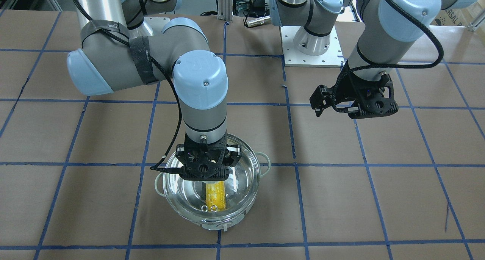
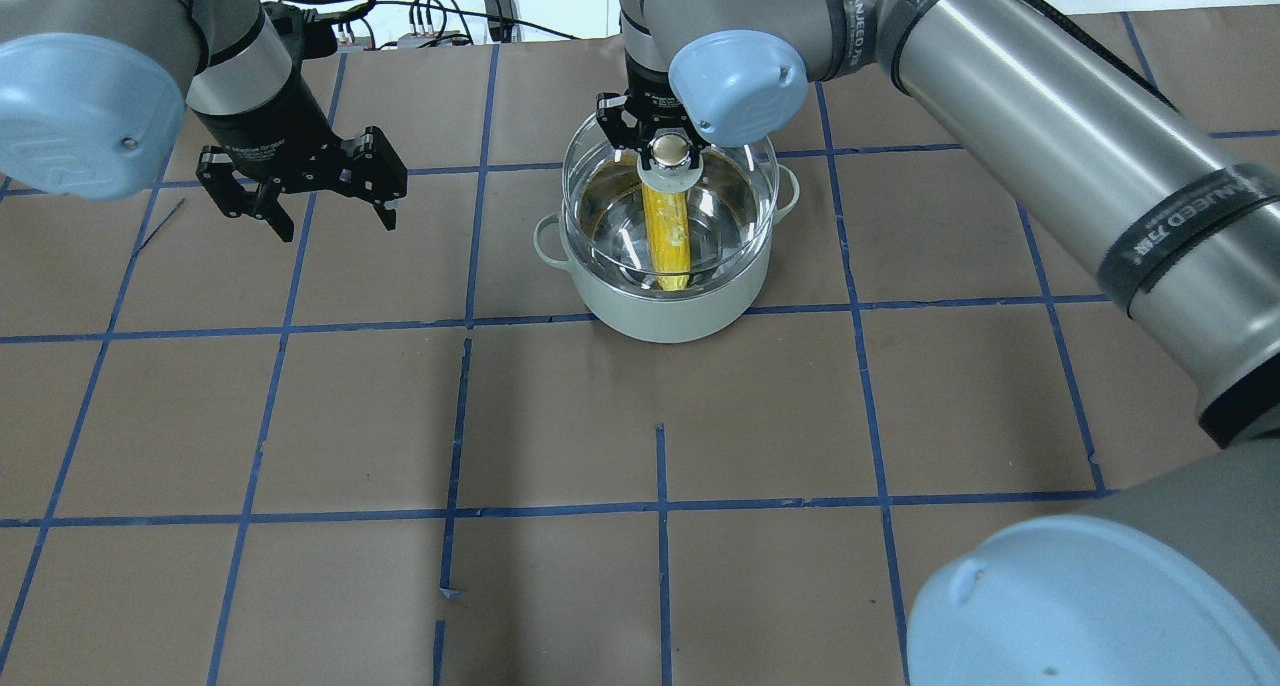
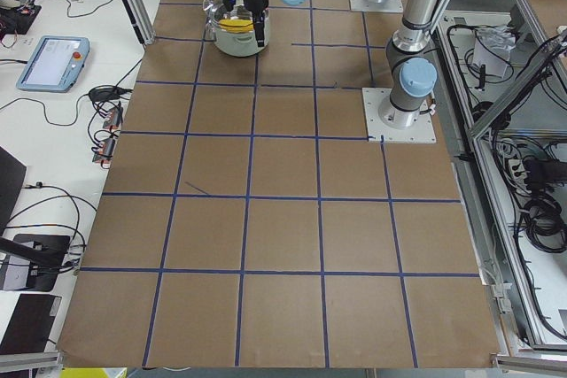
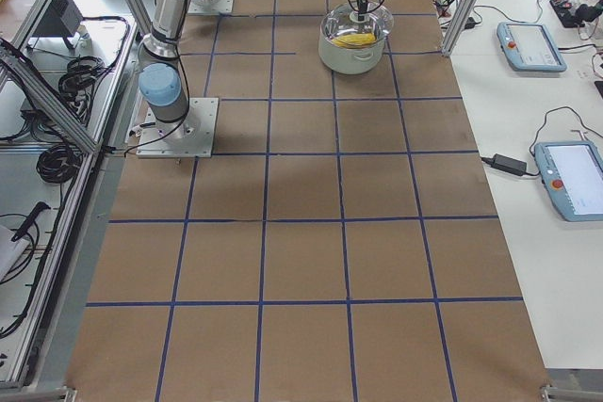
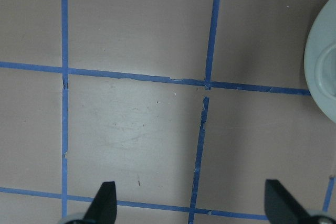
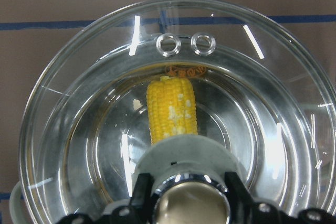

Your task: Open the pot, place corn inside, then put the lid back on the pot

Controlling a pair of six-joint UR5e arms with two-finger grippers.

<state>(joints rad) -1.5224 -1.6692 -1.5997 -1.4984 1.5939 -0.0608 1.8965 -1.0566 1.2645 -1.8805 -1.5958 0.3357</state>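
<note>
the right gripper (image 2: 668, 146) has its jaws shut tight on the knob (image 2: 671, 156) of the lid (image 2: 600, 201), which sits over the pot (image 2: 665, 311). the corn (image 2: 668, 236) lies flat inside the pot, right under the jaws. its long side runs from the robot's side to the far side, flat end toward the lid's two holes (image 6: 169, 44). the left gripper (image 2: 335, 224) hangs over the table (image 2: 560, 426) with jaws open, well apart.
</note>
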